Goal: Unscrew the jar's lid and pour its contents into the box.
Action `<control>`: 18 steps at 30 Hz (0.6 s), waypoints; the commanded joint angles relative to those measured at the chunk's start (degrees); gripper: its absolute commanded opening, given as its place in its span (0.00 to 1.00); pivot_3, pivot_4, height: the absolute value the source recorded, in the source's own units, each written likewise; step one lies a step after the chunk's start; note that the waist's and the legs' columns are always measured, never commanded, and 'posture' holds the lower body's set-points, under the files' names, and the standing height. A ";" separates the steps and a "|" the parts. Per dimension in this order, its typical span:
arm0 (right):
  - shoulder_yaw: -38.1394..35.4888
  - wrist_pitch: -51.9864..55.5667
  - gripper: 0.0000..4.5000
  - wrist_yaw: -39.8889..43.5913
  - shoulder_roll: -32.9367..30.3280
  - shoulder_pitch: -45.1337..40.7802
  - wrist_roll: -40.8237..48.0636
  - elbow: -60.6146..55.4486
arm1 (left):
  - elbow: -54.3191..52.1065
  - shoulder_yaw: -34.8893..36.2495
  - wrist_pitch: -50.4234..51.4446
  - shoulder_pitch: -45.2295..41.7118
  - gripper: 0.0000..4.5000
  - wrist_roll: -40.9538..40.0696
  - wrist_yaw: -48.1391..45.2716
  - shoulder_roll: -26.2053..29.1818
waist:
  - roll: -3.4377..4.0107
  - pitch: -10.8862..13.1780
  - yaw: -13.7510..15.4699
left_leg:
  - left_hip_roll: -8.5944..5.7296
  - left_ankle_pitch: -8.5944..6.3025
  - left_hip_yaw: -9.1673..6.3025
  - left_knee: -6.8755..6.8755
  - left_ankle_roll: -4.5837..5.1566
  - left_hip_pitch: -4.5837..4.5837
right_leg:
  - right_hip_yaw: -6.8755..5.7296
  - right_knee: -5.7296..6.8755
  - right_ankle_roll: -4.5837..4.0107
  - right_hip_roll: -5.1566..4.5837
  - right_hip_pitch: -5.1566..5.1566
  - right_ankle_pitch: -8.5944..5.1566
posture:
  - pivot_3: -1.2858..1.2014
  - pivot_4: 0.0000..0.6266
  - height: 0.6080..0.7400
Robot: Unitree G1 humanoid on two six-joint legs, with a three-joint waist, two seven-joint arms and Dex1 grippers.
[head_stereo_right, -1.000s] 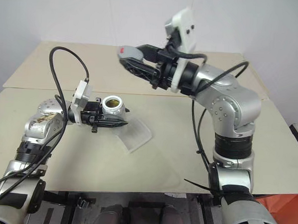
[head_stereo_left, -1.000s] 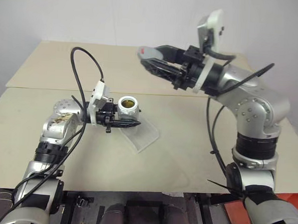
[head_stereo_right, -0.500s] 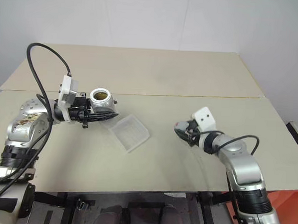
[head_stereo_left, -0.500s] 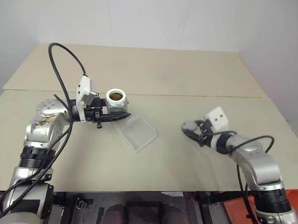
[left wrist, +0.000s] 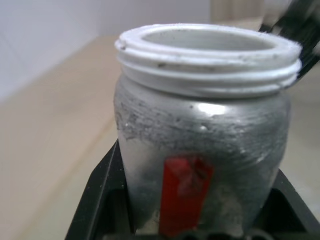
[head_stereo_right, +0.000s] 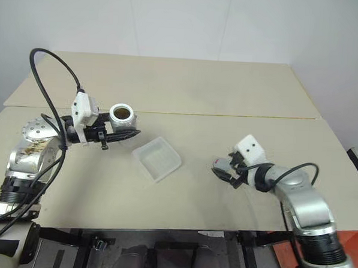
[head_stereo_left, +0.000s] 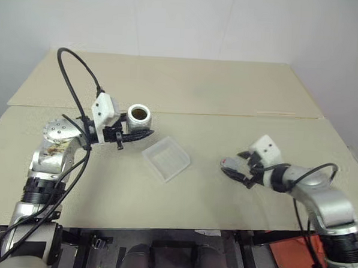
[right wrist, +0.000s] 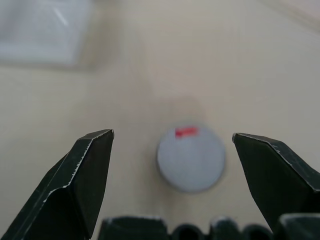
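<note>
My left gripper [head_stereo_left: 142, 132] is shut on the jar [head_stereo_left: 139, 119], holding it upright above the table to the left of the box [head_stereo_left: 165, 159]. The jar [left wrist: 205, 150] is silvery with a red label, and its threaded mouth is uncovered. Its inside looks dark brownish, and I cannot make out the contents as a separate thing. The translucent box lies flat at the table's middle. On the right, my right gripper [right wrist: 171, 134] stands open low over the table. The round grey lid [right wrist: 191, 159] lies flat on the table between its fingers [right wrist: 85, 175], touching neither one.
The beige tabletop [head_stereo_left: 199, 99] is made of two boards with a seam running across. A white wall stands behind it. A black cable [head_stereo_left: 80, 75] loops above my left arm. The table's front edge [head_stereo_left: 162, 226] runs well below the box.
My right arm came down from high above the table to its right side and opened, leaving the lid on the surface. My left gripper rolled a little with the jar still in it.
</note>
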 commanded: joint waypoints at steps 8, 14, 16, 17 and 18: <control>1.75 16.44 0.99 8.15 -6.02 -16.24 14.01 -4.73 | 19.29 -20.43 -61.81 -23.91 0.43 75.01 68.96 9.02 | -0.03 0.02 0.90 | 0.00 -0.08 0.03 -0.08 0.12 -0.23 | -0.14 -0.38 -0.03 -0.09 -0.03 0.17 | 0.52 0.24 1.00; 2.86 18.52 0.99 8.40 -4.57 -21.94 16.16 -3.49 | 18.80 -42.59 -44.44 -31.21 0.43 106.13 104.96 12.42 | -0.03 0.02 0.96 | -0.12 -0.20 0.25 -0.02 0.33 -0.42 | -0.21 -0.44 0.20 -0.30 -0.11 0.24 | 0.52 0.24 1.00; 2.27 18.65 0.99 8.09 -3.71 -22.47 16.83 -3.71 | 19.29 -44.08 -38.96 -31.32 0.43 108.18 107.05 11.71 | -0.03 0.02 0.91 | -0.09 -0.19 0.29 0.01 0.32 -0.54 | -0.30 -0.38 0.21 -0.30 -0.21 0.22 | 0.52 0.24 1.00; 2.01 18.60 0.99 7.89 -3.40 -22.51 17.07 -3.86 | 19.71 -44.50 -36.76 -31.36 0.43 108.53 107.43 11.29 | -0.03 0.02 0.90 | -0.07 -0.18 0.33 0.04 0.30 -0.67 | -0.37 -0.27 0.21 -0.29 -0.31 0.22 | 0.52 0.24 1.00; 1.68 18.43 0.99 7.69 -3.13 -22.41 17.45 -4.17 | 20.01 -44.67 -35.07 -31.35 0.43 108.30 108.02 10.66 | -0.03 0.02 0.89 | -0.08 -0.16 0.34 0.09 0.28 -0.79 | -0.41 -0.01 0.21 -0.29 -0.44 0.22 | 0.52 0.24 1.00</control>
